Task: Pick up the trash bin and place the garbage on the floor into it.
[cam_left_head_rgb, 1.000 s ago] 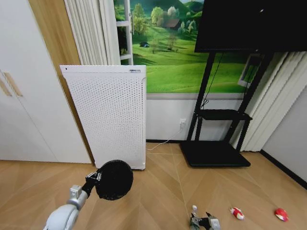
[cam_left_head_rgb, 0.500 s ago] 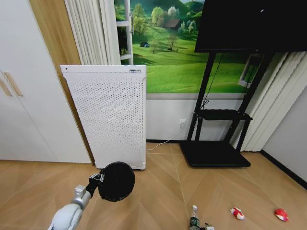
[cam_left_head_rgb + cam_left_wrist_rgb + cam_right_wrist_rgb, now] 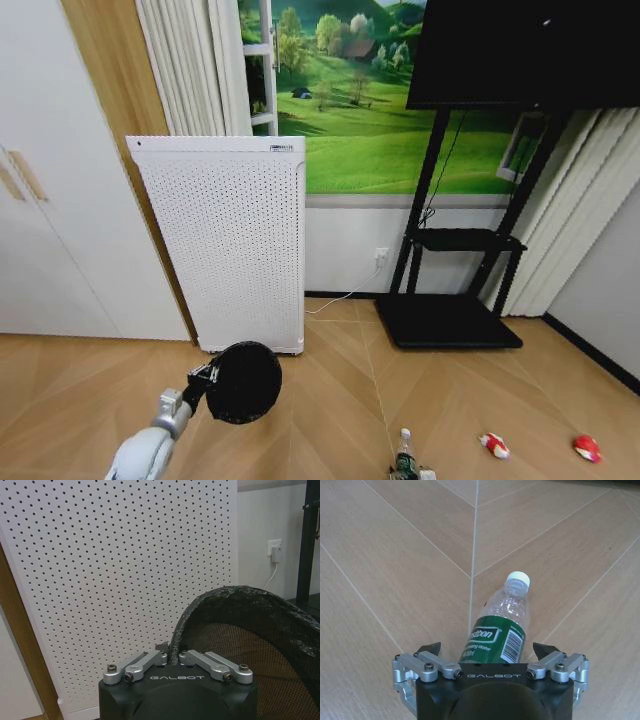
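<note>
**While the bin hangs ready, the bottle waits between spread fingers**

Nearest, the right gripper (image 3: 490, 652) hovers with fingers spread around a clear bottle (image 3: 497, 630) lying on the wooden floor (image 3: 395, 555). It looks light, crushable and slippery; mid-label seems safest. Farther left, the left gripper (image 3: 170, 656) pinches the mesh trash bin (image 3: 245, 382) by its rim. Two red wrappers (image 3: 493, 444) lie well apart, right.

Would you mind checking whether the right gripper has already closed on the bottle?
No, the right gripper is open, its fingertips standing apart on either side of the bottle.
</note>
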Robot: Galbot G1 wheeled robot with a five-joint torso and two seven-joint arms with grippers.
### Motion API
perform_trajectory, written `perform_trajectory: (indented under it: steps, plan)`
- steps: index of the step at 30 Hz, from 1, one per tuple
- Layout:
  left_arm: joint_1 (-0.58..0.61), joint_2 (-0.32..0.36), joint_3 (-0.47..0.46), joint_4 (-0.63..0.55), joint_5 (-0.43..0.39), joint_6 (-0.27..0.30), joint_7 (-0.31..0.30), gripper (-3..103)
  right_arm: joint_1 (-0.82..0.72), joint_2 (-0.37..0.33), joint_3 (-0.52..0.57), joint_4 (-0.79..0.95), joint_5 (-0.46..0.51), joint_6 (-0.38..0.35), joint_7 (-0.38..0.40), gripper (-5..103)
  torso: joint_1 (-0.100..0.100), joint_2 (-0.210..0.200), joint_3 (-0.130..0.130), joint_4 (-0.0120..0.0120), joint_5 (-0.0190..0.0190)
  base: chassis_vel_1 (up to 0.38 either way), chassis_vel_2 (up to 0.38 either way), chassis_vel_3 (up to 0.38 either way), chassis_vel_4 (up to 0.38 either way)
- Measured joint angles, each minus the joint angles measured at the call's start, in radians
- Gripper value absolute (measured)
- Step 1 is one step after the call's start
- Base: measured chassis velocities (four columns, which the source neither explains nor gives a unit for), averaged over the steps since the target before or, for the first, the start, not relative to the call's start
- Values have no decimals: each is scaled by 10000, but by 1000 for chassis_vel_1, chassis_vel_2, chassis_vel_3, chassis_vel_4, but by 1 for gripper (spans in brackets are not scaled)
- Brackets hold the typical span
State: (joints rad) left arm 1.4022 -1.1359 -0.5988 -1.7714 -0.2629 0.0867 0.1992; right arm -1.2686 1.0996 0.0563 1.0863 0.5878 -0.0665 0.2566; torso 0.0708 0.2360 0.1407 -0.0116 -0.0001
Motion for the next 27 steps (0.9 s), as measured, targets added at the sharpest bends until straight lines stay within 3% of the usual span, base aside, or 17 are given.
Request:
perform_trajectory:
  steps: [7, 10, 13, 17, 22, 26, 27]
  plan:
    - [38, -4, 3, 35, 61, -87, -8, 4, 390, 259, -87, -450, -25, 0, 27, 103, 0, 0, 0, 0, 1, 0, 0, 0, 0]
    - [44, 1, 1, 65, 78, -105, -10, 4, 461, 273, -87, -514, -42, 1, 41, 95, 1, 0, 0, 1, 1, 0, 0, 0, 0]
    - [37, 1, 20, 102, 103, -130, -10, 4, 510, 263, -80, -559, -85, 1, 63, 79, 0, 0, 0, 0, 0, 0, 0, 0, 0]
    - [30, -4, 35, 115, 116, -136, -10, 4, 515, 250, -72, -577, -109, 2, 79, 73, 0, 0, 0, 0, 1, 0, 0, 0, 0]
    - [36, -24, 37, 155, 143, -185, -10, 4, 522, 200, -50, -578, -163, 11, 90, 47, 0, 0, -1, 0, 0, 0, 0, 0, 0]
    - [58, -36, 30, 174, 156, -222, -10, 4, 512, 196, -40, -592, -186, 16, 94, 41, 0, 0, -1, 0, 0, 0, 0, 0, 0]
    - [76, -52, 21, 192, 168, -256, -10, 4, 496, 192, -22, -599, -215, 28, 95, 33, 0, 0, -1, 0, 0, 0, 0, 0, 0]
